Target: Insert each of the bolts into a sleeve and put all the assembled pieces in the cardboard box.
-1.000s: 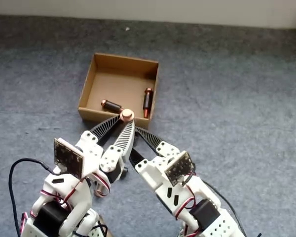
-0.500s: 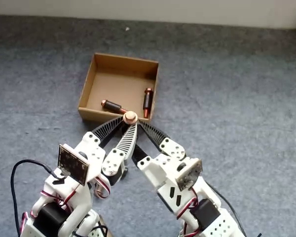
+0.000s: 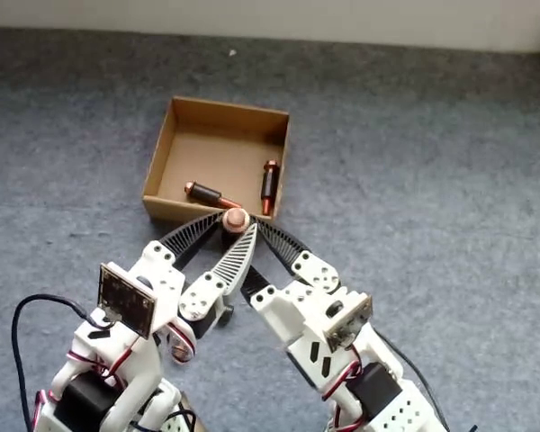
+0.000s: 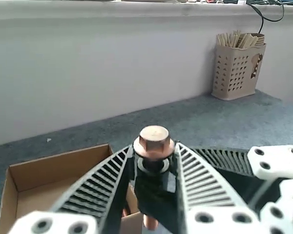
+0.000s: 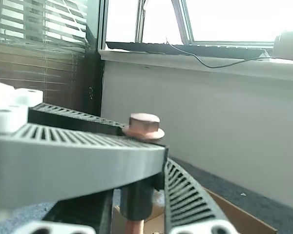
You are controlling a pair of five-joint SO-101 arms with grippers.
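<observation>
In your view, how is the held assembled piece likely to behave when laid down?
The assembled piece is cylindrical, so it would probably roll, unevenly given its wider head. Its coppery bolt looks metal, so likely heavy for its size.

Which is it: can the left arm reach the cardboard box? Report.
Probably yes: the left hand, opening at the sleeve, sits at the near wall of the cardboard box, open top ahead; the right hand crowds alongside.

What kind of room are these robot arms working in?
Likely an office or workshop room: grey carpet underneath, windows and blinds above a white wall, and a perforated basket of sticks by the wall.
</observation>
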